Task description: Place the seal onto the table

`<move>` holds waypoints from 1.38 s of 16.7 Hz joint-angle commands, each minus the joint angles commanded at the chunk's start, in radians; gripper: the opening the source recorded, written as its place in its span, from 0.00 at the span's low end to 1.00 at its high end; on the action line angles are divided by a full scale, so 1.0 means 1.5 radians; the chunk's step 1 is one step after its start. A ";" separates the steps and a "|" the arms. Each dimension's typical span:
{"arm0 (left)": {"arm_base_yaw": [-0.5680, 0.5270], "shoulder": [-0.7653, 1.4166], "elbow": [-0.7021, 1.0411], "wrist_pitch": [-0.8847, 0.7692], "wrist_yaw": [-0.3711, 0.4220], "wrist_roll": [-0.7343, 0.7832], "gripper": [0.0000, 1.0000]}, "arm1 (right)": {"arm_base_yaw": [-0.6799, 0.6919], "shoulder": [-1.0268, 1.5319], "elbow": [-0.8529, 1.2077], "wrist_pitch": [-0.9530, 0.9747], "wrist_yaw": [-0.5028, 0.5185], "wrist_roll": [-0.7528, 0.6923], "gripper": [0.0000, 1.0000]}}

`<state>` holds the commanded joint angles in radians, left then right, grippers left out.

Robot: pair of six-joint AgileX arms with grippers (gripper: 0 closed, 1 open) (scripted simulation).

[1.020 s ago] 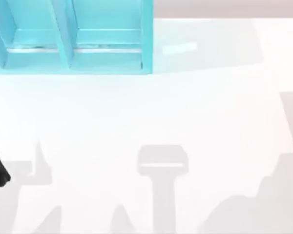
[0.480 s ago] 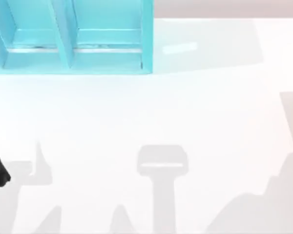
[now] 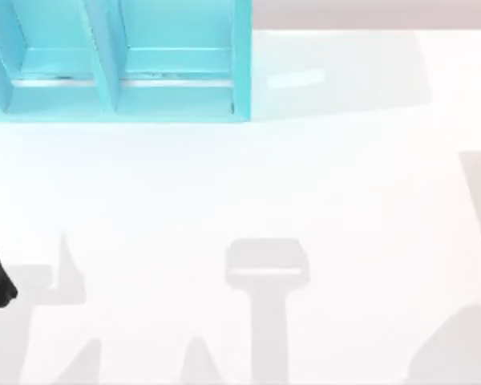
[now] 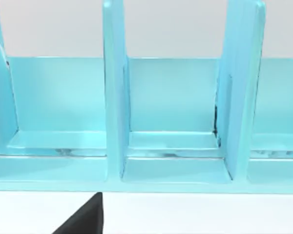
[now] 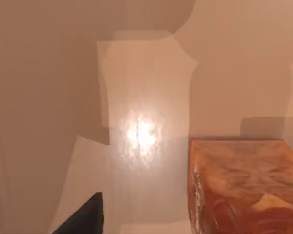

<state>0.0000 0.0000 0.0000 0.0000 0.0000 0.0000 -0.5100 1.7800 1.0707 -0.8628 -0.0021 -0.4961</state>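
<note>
right arm shadow receded | seal (image 5: 241, 185) beside right tool finger (image 5: 83, 217)

Glossy marbled orange-brown seal (image 5: 241, 187), plain white table (image 3: 305, 184), turquoise-blue shelf unit (image 3: 116, 60)

A rendered test scene, not a lived-in room. The white surface (image 3: 248, 184) is flat, plain and free of texture, crossed only by soft grey shadows. At its far left corner stands a turquoise shelf (image 3: 116, 60) split by upright dividers into open compartments, all one flat colour with sharp edges, seen closer in the left wrist view (image 4: 115, 97). Behind the shelf runs a bare pale wall (image 4: 176, 27), featureless throughout.
</note>
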 joint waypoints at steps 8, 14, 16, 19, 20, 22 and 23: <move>0.000 0.000 0.000 0.000 0.000 0.000 1.00 | 0.001 0.014 -0.020 0.034 0.000 0.002 0.85; 0.000 0.000 0.000 0.000 0.000 0.000 1.00 | 0.001 0.014 -0.020 0.034 0.000 0.002 0.40; 0.000 0.000 0.000 0.000 0.000 0.000 1.00 | 0.001 0.014 -0.020 0.034 0.000 0.002 0.25; 0.000 0.000 0.000 0.000 0.000 0.000 1.00 | 0.001 0.014 -0.020 0.034 0.000 0.002 0.02; 0.000 0.000 0.000 0.000 0.000 0.000 1.00 | 0.001 0.014 -0.020 0.034 0.000 0.002 0.00; 0.000 0.000 0.000 0.000 0.000 0.000 1.00 | 0.001 0.014 -0.020 0.034 0.000 0.002 0.00; 0.000 0.000 0.000 0.000 0.000 0.000 1.00 | 0.001 0.014 -0.020 0.034 0.000 0.002 0.00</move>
<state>0.0000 0.0000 0.0000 0.0000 0.0000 0.0000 -0.5080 1.8016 1.0407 -0.8113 -0.0017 -0.4934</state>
